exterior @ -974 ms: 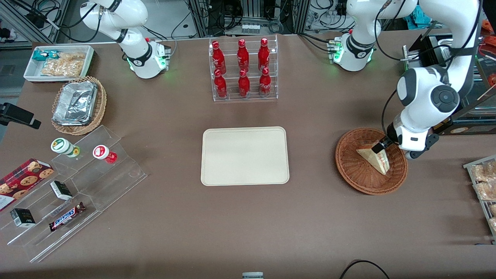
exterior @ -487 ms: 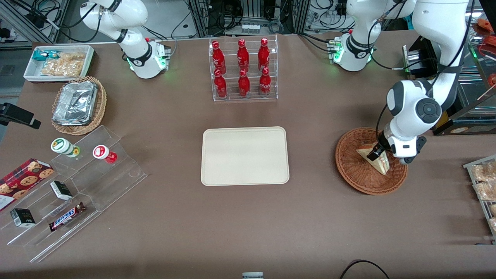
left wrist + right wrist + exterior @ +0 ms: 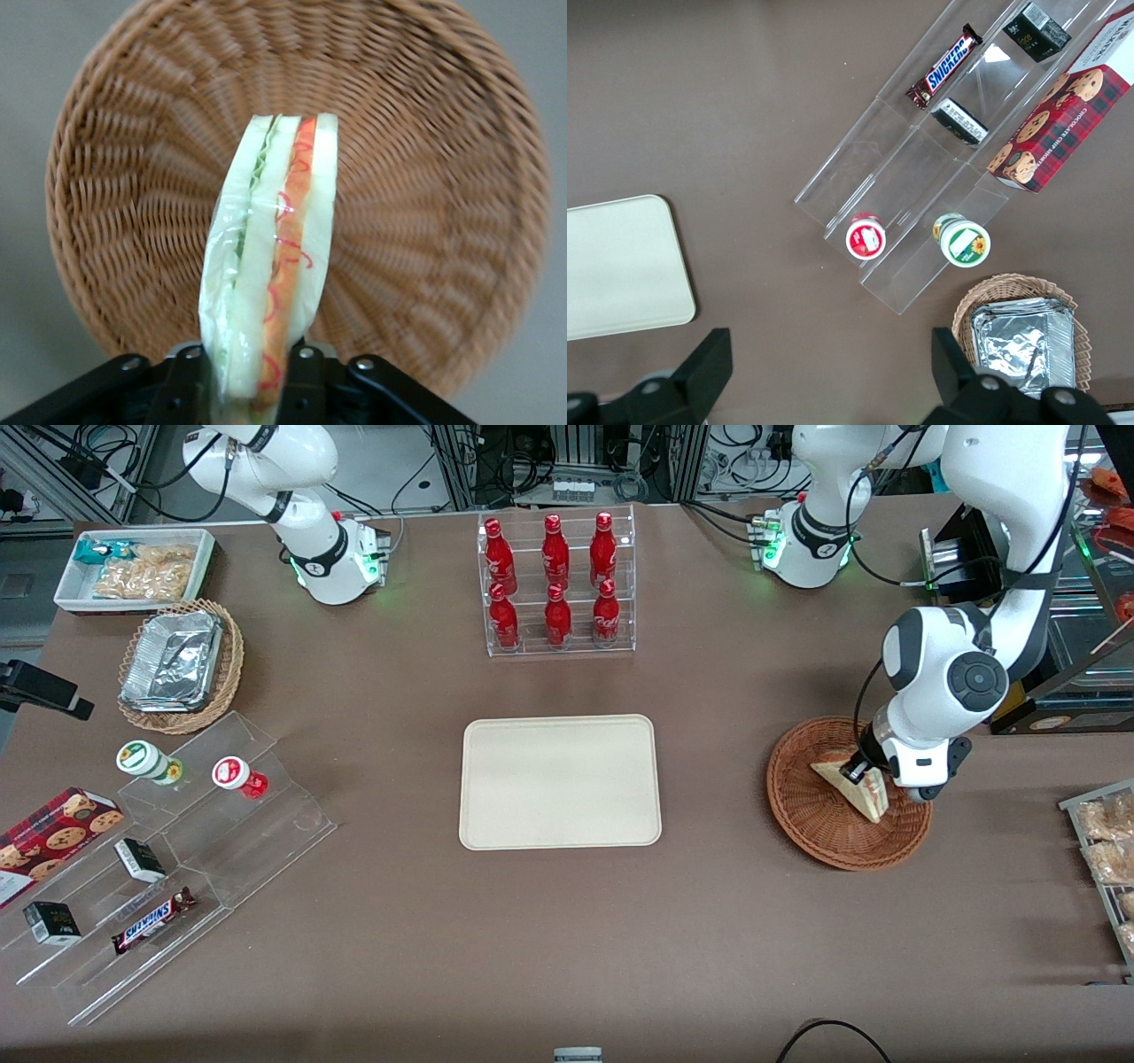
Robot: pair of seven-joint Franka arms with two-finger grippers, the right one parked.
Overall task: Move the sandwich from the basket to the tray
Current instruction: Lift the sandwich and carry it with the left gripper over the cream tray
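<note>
I have the gripper [image 3: 250,382] over the basket [image 3: 824,837], jaws closing on the sandwich [image 3: 270,283] at one end of the wedge. The sandwich still rests on the wicker in the bowl. Its long axis runs straight out from the jaws, with the filling edge facing the wrist camera. The tray [image 3: 560,781] sits bare mid-worktop, well apart, toward the parked arm's end. My read: lift clear of the rim, then carry sideways along the worktop to the tray.

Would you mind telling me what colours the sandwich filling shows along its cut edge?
Red-orange and green between white bread; the left wrist view shows the sandwich best.
</note>
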